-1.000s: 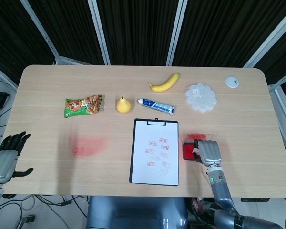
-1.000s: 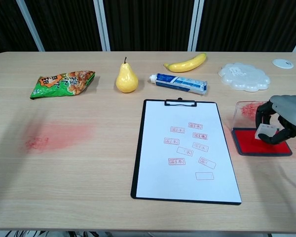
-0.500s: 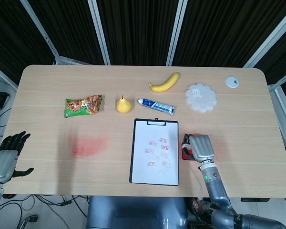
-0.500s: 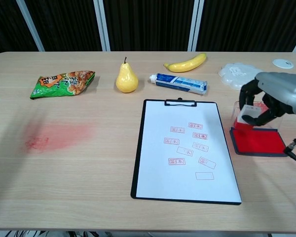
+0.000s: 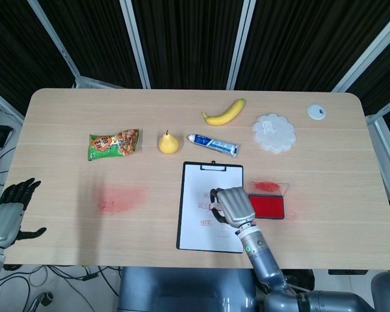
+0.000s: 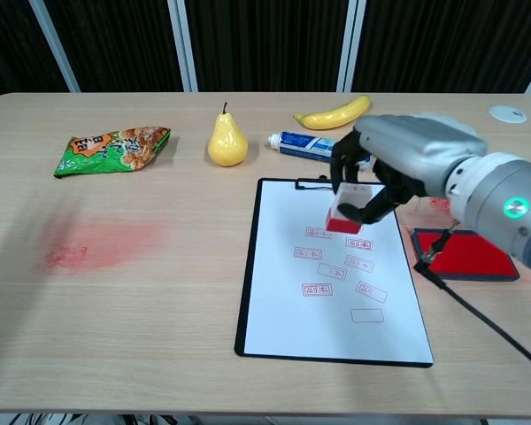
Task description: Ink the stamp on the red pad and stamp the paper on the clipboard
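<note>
Red-faced and white-bodied, the stamp (image 6: 347, 209) hangs in the air over the upper half of the paper (image 6: 332, 274), pinched by the fingers of the right hand (image 6: 378, 181) with its inked end tilted down and to the left. It looks like a small, rigid plastic block, light enough that a fingertip pinch carries it; my guess is that the smooth sides could slip or twist, so the hold belongs on the white body, well above the wet red face. In the head view the hand covers the stamp only partly.

Several red rectangular marks already lie on the paper, most around the middle, with a fainter one toward 5 o'clock. Bare white remains along the left side and the bottom, which seem the likeliest spots for a fresh print. The sheet is thin and would shift easily, but the clip at 12 o'clock pins it to the clipboard (image 6: 248, 292), a stiff flat backing fit to press against.

At 3 o'clock of the clipboard sits the pad (image 6: 465, 255), lid up, just beside the board.

Far off at 9 o'clock, the left hand (image 5: 9, 218) waits over the table (image 5: 351, 162) edge, fingers spread and holding nothing.
</note>
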Tool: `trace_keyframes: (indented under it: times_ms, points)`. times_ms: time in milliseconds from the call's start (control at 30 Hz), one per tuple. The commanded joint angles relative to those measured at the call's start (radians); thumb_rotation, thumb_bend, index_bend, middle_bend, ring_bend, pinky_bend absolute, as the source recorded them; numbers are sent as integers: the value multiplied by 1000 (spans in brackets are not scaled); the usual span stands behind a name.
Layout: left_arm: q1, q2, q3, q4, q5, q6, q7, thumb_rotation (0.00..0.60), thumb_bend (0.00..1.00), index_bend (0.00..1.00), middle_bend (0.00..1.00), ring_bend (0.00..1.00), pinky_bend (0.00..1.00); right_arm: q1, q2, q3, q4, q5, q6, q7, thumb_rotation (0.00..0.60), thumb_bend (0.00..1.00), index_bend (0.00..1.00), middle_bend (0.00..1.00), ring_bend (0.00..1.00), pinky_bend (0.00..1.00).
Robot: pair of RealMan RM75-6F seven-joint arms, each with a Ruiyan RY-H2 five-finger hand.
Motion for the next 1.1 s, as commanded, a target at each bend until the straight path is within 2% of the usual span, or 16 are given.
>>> trace_keyframes:
  times_ms: [33, 233, 500, 1100]
  points:
    - [-1, 2, 0, 0, -1, -4, -3, 600, 40, 0, 0, 0, 0, 14, -48, -25, 15, 13, 2, -25, 600, 747, 913, 873, 882, 875]
    - [-3, 6, 3, -2, 3, -7, -9, 600, 40, 0, 0, 0, 0, 12, -93, -91, 33, -1, 4, -50, 600, 747, 912, 873, 882, 875]
    - [-2, 9, 3, -3, 4, -7, -16, 600, 40, 0, 0, 0, 0, 7, -114, -141, 65, -30, -8, -49, 600, 746, 912, 873, 882, 875]
    - [-6, 12, 2, -5, -4, -15, -17, 600, 40, 0, 0, 0, 0, -7, -141, -165, 120, -38, -24, -35, 600, 745, 912, 873, 882, 875]
